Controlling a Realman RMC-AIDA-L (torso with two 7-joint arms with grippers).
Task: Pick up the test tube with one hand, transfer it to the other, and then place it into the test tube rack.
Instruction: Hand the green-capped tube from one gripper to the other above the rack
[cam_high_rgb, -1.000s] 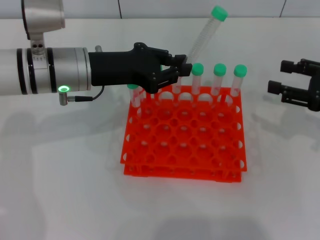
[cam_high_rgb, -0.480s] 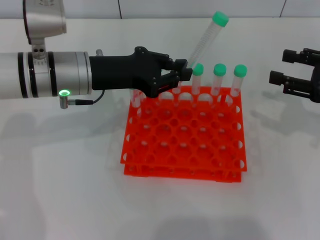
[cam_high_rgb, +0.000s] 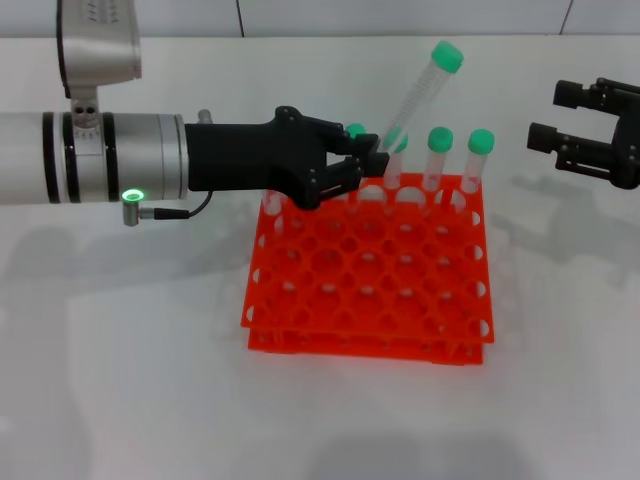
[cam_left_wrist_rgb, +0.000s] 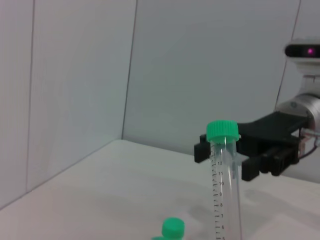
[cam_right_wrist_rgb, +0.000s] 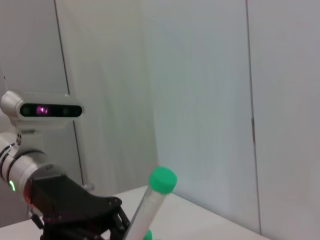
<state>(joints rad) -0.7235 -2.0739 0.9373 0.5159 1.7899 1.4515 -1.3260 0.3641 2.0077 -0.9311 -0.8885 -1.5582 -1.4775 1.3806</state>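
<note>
So at this point I had the left pincer (cam_high_rgb: 368, 160) clamped on the test tube (cam_high_rgb: 412, 100), gripping it down near the bottom end. The tube stuck out past the fingertips and leaned up and away from the pincer, toward the other arm's side, green cap on top. It hung just above the back row of the test tube rack (cam_high_rgb: 366, 270), which sat directly under and in front of the pincer on the white counter (cam_high_rgb: 130, 380).

The right pincer (cam_high_rgb: 572, 126) waited well off to the side of the tube, fingers spread wide, holding nothing. From the left wrist cam I could see it sitting just beyond the tube's cap.

Several more green-capped tubes (cam_high_rgb: 435, 160) stood upright in the rack's back row just beyond the left fingertips, one of them partly hidden behind the tube I was holding. Close quarters there.

My read on handling: the tube looked like thin clear plastic and empty, so very light and stiff, but smooth and round, meaning it could slip or twist in a two-finger pinch. I figured the handover grab should go on the bare upper stretch just below the cap, well clear of the left fingers, with the cap rim as a stop. Squeezing hard seemed unnecessary.
</note>
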